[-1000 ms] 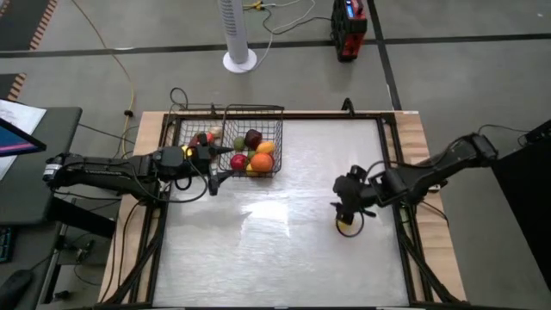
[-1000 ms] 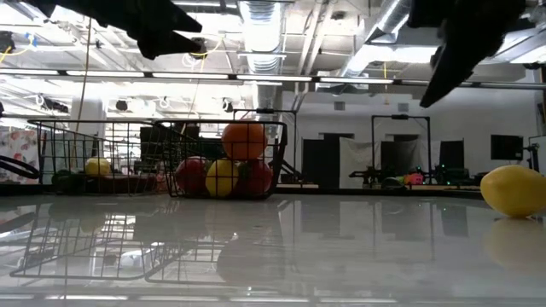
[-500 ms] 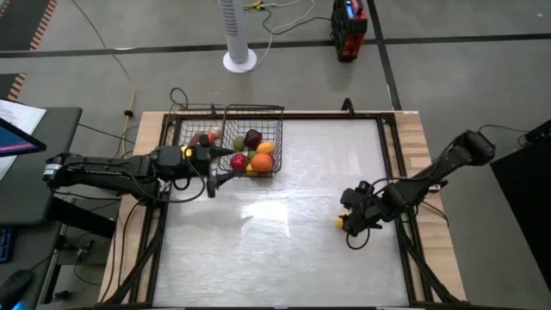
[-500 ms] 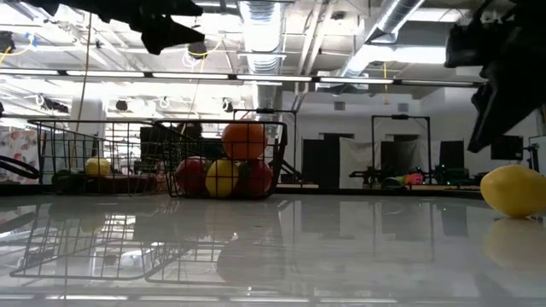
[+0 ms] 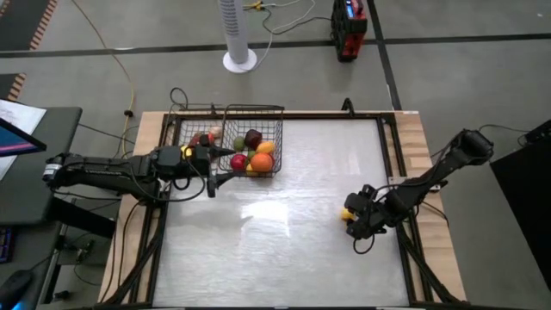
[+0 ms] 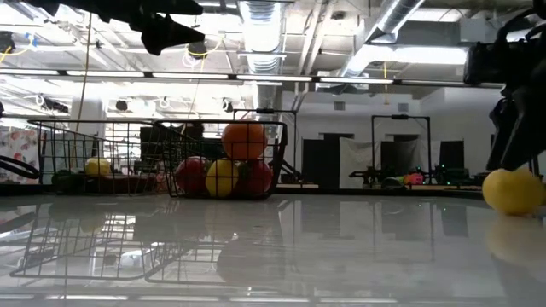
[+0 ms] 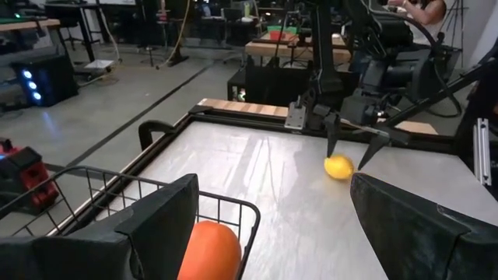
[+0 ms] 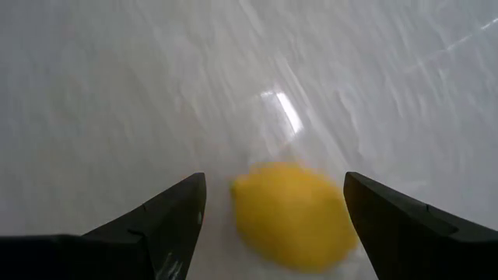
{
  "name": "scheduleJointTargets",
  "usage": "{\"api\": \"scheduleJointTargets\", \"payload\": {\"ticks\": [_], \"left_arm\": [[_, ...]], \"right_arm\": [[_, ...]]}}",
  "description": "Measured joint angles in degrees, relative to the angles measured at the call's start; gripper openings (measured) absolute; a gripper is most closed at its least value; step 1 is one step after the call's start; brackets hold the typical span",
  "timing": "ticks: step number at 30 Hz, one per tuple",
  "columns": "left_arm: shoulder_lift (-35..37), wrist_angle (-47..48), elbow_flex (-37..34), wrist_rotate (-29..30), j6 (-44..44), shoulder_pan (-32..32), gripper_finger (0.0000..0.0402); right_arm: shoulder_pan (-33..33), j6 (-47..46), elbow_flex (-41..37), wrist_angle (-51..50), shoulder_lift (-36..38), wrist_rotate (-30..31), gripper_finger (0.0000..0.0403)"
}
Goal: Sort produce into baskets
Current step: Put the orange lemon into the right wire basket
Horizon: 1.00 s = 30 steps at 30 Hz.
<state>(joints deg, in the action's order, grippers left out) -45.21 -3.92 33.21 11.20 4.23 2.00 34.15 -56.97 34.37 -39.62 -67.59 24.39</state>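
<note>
The table (image 5: 284, 250) has a pale, glossy top that reflects the ceiling lights, framed by black metal rails. At its far left corner stand two adjoining black wire-mesh baskets (image 5: 251, 116); the deeper one holds smooth round produce (image 5: 258, 157) in orange, dark red, red and yellow. A smooth oval yellow lemon (image 5: 347, 213) lies alone on the table, well apart from the baskets. The right gripper (image 5: 358, 226) stands open, its dark fingers either side of the lemon, not closed on it. A second ago it stood above the lemon; it has since dropped lower. The left gripper (image 5: 220, 165) hangs open beside the deeper basket, unchanged. The shallower basket's contents are hard to make out.
</note>
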Motion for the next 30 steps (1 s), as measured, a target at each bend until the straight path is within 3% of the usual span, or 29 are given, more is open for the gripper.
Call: {"api": "scheduleJointTargets", "payload": {"ticks": [18,26,30], "left_arm": [[0.0,0.23,0.0,1.64,-0.57,0.02,0.0325],[0.01,0.18,0.0,1.66,-0.49,0.02,0.0325],[0.0,0.26,0.0,1.66,-0.44,0.02,0.0325]], "right_arm": [[0.96,-0.21,-0.62,-2.91,0.35,0.44,0.0331],[0.96,-11.23,5.88,-12.78,0.35,1.99,0.0331],[0.99,-16.97,6.19,-14.9,0.35,-0.45,0.0331]]}}
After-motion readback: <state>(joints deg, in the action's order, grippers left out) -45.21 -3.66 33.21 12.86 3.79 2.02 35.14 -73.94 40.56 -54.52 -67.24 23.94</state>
